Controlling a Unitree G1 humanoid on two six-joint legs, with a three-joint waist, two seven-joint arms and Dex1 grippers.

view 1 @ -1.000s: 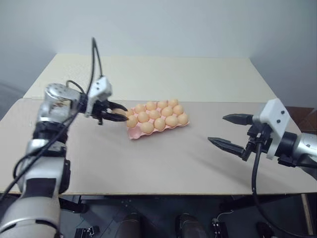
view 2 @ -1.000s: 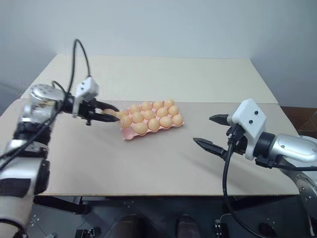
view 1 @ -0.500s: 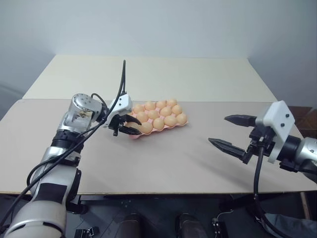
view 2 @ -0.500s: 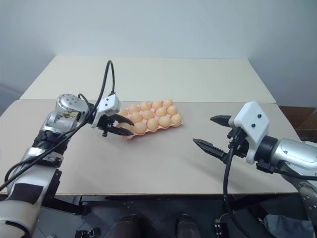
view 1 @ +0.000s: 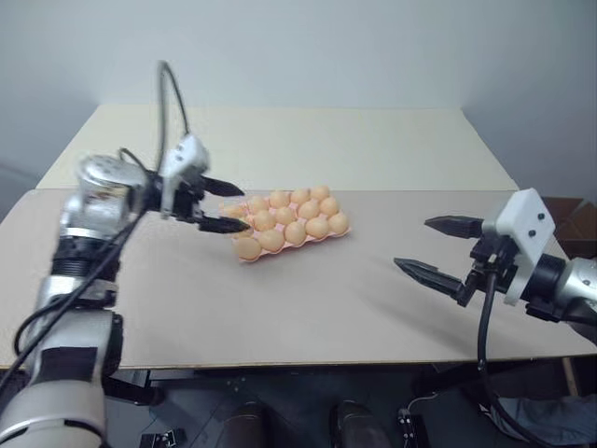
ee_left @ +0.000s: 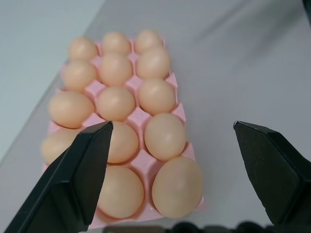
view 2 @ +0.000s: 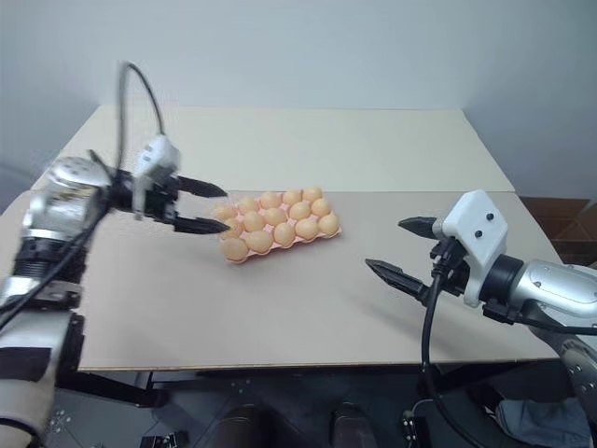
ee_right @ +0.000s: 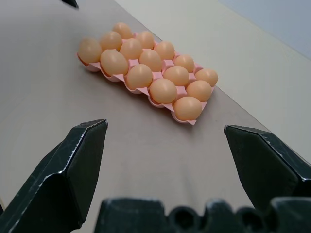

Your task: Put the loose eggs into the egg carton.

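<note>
Egg carton (view 1: 291, 224) full, long axis running away from left gripper (view 1: 227, 205); both jaws released, right gripper (view 1: 440, 250) farther off.

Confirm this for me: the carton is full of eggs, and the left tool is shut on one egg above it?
Not quite. The left tool is open and empty beside the egg carton, as the left wrist view shows. The carton's visible cups all hold eggs.
</note>
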